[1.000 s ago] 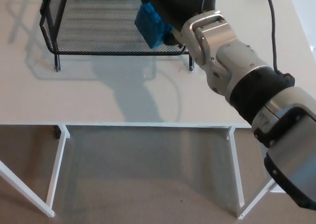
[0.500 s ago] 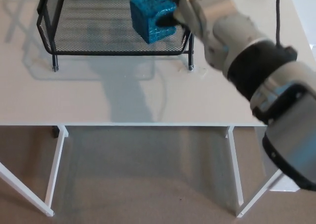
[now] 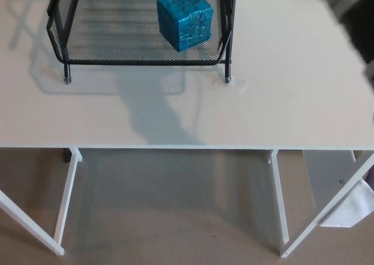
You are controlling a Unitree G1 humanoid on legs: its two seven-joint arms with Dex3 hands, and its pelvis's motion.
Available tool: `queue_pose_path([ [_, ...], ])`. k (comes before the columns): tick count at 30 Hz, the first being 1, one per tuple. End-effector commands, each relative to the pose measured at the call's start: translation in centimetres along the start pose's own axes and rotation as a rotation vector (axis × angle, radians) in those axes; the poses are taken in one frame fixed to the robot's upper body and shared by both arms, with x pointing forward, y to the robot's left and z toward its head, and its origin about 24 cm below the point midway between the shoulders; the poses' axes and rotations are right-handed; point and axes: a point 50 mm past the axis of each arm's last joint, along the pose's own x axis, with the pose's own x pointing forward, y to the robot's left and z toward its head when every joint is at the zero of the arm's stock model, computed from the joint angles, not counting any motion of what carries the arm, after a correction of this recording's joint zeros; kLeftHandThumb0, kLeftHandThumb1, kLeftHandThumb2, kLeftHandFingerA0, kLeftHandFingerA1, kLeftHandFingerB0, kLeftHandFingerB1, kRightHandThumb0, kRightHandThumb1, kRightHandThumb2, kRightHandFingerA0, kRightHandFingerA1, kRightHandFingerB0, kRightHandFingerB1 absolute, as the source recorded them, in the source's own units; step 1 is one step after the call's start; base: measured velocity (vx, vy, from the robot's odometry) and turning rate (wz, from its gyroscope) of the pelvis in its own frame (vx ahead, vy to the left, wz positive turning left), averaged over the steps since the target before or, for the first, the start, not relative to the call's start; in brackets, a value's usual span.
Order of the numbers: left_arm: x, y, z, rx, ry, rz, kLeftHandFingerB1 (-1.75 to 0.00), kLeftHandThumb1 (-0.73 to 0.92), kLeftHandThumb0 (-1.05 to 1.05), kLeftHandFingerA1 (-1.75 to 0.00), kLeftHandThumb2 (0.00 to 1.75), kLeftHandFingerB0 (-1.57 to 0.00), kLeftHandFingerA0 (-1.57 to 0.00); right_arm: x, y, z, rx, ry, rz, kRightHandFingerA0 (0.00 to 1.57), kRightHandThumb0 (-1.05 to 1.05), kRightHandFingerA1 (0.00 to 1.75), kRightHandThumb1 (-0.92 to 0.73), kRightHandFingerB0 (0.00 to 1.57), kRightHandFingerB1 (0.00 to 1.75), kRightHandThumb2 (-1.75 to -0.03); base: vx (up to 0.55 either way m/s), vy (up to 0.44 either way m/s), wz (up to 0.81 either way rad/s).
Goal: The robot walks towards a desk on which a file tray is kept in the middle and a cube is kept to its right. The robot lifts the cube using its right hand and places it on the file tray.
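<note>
A blue cube [image 3: 184, 18] rests on the mesh floor of the black wire file tray [image 3: 93, 40], near the tray's right side. Nothing holds the cube. The tray stands at the back of the white desk [image 3: 175, 113]. Only a dark blurred part of my right arm [image 3: 359, 34] shows at the picture's right edge; its hand is out of the frame. My left hand does not show either.
The desk's front edge runs across the middle of the picture, with its white legs [image 3: 67, 201] and brown carpet [image 3: 175, 212] below. A white object [image 3: 350, 209] sits on the floor at the lower right.
My right hand has let go of the cube and pulled back to the right, out of the picture. The cube now sits free in the tray.
</note>
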Motion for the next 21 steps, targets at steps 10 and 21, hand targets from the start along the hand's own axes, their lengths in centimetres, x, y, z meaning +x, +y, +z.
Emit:
queue_pose_path([
  [10,-0.9,4.7,-1.5,-0.262,0.012,0.112,-0.59,0.72,-0.56,-0.72,1.04,-0.32,-0.50,-32.6,-4.1,-26.9,0.443,0.809,-0.321,0.22,-0.61,0.56,-0.46,0.05,0.36,-0.81,0.00,0.000,0.00],
  [21,-0.4,5.6,-0.9,-0.226,0.005,0.145,-0.52,0.91,-0.54,-0.67,0.67,-0.42,-0.57,-51.2,7.1,-28.9,0.244,1.346,-0.559,0.00,-0.47,0.90,-0.60,0.08,0.19,-0.65,0.00,0.000,0.00],
])
